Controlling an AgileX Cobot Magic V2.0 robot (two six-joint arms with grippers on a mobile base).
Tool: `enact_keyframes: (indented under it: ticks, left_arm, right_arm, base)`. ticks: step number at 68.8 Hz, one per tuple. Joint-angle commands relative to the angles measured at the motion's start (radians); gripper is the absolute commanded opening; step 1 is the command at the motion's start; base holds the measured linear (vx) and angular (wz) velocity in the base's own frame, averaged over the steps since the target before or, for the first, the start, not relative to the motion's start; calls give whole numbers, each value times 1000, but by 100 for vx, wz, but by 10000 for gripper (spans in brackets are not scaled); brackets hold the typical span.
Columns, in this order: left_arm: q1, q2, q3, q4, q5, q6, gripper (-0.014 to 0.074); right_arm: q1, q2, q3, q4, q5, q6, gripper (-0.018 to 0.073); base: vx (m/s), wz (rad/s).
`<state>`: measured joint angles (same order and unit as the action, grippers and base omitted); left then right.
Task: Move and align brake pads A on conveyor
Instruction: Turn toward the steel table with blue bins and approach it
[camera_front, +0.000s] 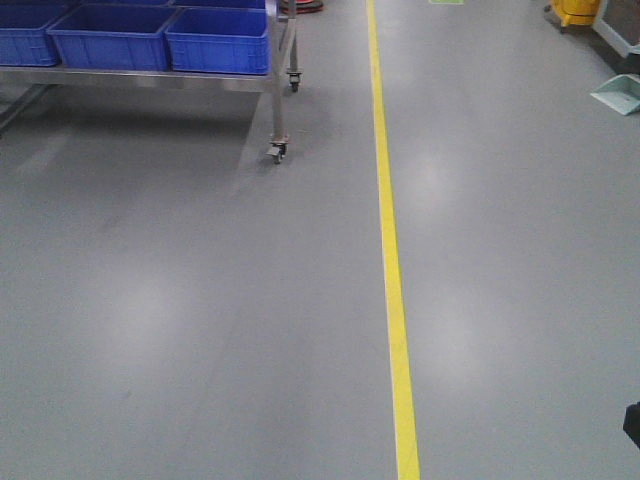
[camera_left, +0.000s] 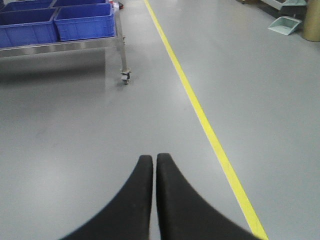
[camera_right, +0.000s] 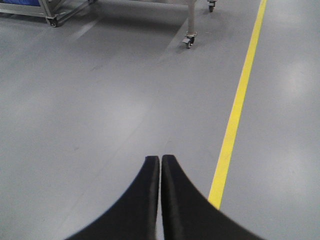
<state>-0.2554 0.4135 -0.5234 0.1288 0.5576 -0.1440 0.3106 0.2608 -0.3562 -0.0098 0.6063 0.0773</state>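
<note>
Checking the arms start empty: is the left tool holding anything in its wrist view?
No, the left tool is shut, its fingers side by side with nothing between them, above bare grey floor.

The brake pads A and the conveyor are not shown in any of the three views, so their look, state, pose and place cannot be told. In each view a grey floor (camera_front: 180, 320) marked with a yellow line (camera_front: 392, 270) is seen.
</note>
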Motion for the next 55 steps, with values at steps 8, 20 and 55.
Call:
enact_keyframes:
  ticks: [8,20,55]
  left_arm:
    - [4,5,-26,4,-70,-7,-6]
    - [4,5,-26,4,-70,-7,-6]
    - [4,5,-26,4,-70,-7,-6]
  right_arm:
    - [0,7,-27,-7,-66,-12,-10]
    - [0,7,-27,-7,-66,-12,-10]
    - [0,7,-27,-7,-66,-12,-10]
  base:
    - [20,27]
    - [18,53]
    - [11,91]
